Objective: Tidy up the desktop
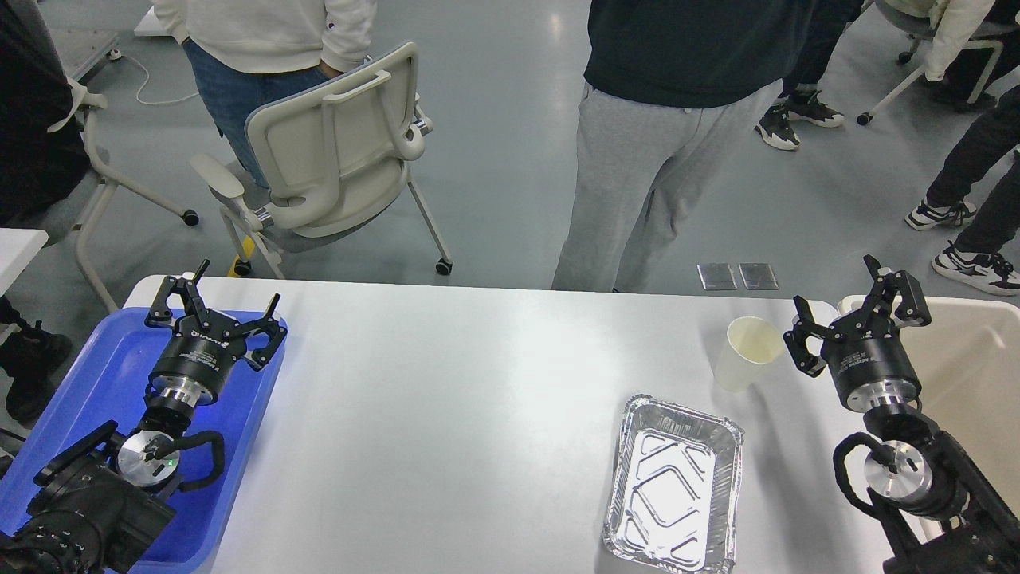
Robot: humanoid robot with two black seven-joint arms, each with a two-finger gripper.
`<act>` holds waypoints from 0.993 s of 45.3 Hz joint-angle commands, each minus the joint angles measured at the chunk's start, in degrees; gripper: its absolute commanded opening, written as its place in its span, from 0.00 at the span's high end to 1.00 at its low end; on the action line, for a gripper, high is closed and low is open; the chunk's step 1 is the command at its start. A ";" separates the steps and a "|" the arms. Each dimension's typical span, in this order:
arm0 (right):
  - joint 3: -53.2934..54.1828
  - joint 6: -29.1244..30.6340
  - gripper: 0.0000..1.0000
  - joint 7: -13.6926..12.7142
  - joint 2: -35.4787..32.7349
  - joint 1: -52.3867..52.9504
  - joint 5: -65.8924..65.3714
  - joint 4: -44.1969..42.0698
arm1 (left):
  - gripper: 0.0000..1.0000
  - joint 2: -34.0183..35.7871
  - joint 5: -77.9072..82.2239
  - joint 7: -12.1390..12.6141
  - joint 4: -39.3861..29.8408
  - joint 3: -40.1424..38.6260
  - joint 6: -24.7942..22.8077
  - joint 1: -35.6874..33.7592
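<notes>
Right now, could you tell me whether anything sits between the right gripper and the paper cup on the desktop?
Nothing visible does. The paper cup stands upright just left of the right gripper, with only bare desktop between; the foil tray lies nearer me.

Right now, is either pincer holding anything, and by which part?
Nothing is held. The left pincer is open above the blue tray; the right pincer is open beside the paper cup, not touching it.
</notes>
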 commanded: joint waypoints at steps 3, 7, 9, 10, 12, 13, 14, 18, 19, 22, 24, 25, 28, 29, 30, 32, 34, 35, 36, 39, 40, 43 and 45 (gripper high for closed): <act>-0.01 -0.09 0.00 0.00 -0.05 0.04 0.00 -0.05 | 0.00 0.03 0.00 0.09 0.00 0.00 0.00 -0.09; -0.27 -0.18 0.00 -0.09 -0.14 0.30 0.00 -0.05 | 0.00 0.03 0.00 0.09 0.00 0.00 0.00 0.00; -0.80 -0.27 0.00 -0.26 -0.57 0.39 0.00 -0.14 | 0.00 0.03 0.00 0.00 0.00 0.00 0.00 -0.09; -1.24 -0.27 0.00 -0.26 -0.84 0.31 0.00 0.04 | 0.00 0.03 0.00 0.00 0.00 0.00 0.00 -0.09; -2.12 -0.35 0.00 -0.26 -1.63 0.39 0.00 0.13 | 0.00 0.03 0.00 0.00 0.00 0.00 0.00 0.00; -2.64 -0.53 0.00 -0.26 -2.15 0.48 0.00 0.30 | 0.00 0.03 0.00 0.00 0.00 0.00 0.00 0.00; -2.91 -0.62 0.00 -0.44 -2.51 0.65 0.00 0.48 | 0.00 0.03 0.00 0.00 0.00 0.00 0.00 0.00; -5.01 -1.32 0.00 -0.79 -4.87 2.32 -0.09 1.62 | 0.00 0.03 0.00 0.00 0.00 0.00 0.00 0.00; -6.15 -1.32 0.00 -0.97 -5.84 2.76 -0.09 2.23 | 0.00 0.03 0.00 0.00 0.00 0.00 0.00 -0.09; -10.72 -1.94 0.00 -2.72 -10.40 4.34 -0.09 4.16 | 0.00 0.03 0.00 0.00 0.00 0.00 0.00 0.00; -13.53 -2.02 0.00 -5.00 -13.57 5.66 0.00 6.10 | 0.00 0.03 0.00 0.00 0.00 0.00 0.00 -0.09; -14.59 -1.94 0.00 -6.23 -14.89 6.36 0.00 6.80 | 0.00 0.03 0.00 0.00 0.00 0.00 0.00 0.00; -17.75 -1.41 0.00 -10.01 -18.93 8.73 -0.52 7.86 | 0.00 0.03 0.00 0.09 0.00 0.00 0.00 0.00; -19.07 -1.06 0.00 -10.98 -20.42 9.61 -0.96 8.21 | 0.00 0.03 0.00 0.09 0.00 0.00 0.00 0.00; -20.74 -0.88 0.00 -11.94 -22.18 10.67 -1.14 8.56 | 0.00 0.03 0.00 0.00 0.00 0.00 0.00 0.00; -24.69 -0.79 0.00 -13.62 -25.87 12.95 -2.28 9.09 | 0.00 0.03 0.00 0.00 0.00 0.00 0.00 0.00; -29.95 -0.79 0.00 -14.94 -29.74 15.85 -5.69 9.09 | 0.00 0.03 0.00 0.00 0.00 0.00 0.00 -0.09; -32.85 -0.79 0.00 -15.55 -31.50 17.69 -8.76 9.01 | 0.00 0.03 0.00 0.00 0.00 0.00 0.00 0.00; -40.28 -0.71 0.00 -16.43 -34.82 22.14 -17.23 9.00 | 0.00 0.03 0.00 0.00 0.00 0.00 0.00 0.00; -49.64 0.78 0.00 -16.26 -38.01 27.27 -25.03 9.00 | 0.00 0.03 0.00 0.00 0.00 0.00 0.00 -0.09; -52.54 2.01 0.00 -16.09 -39.06 28.94 -26.70 8.83 | 0.00 0.03 0.00 0.09 0.00 0.00 0.00 -0.09; -61.33 5.09 0.00 -15.47 -41.09 34.56 -29.70 8.74 | 0.00 0.03 0.00 0.09 0.00 0.00 0.00 0.00; -66.52 6.50 0.00 -14.60 -41.18 37.82 -30.41 9.00 | 0.00 0.03 0.00 0.00 0.00 0.00 0.00 0.00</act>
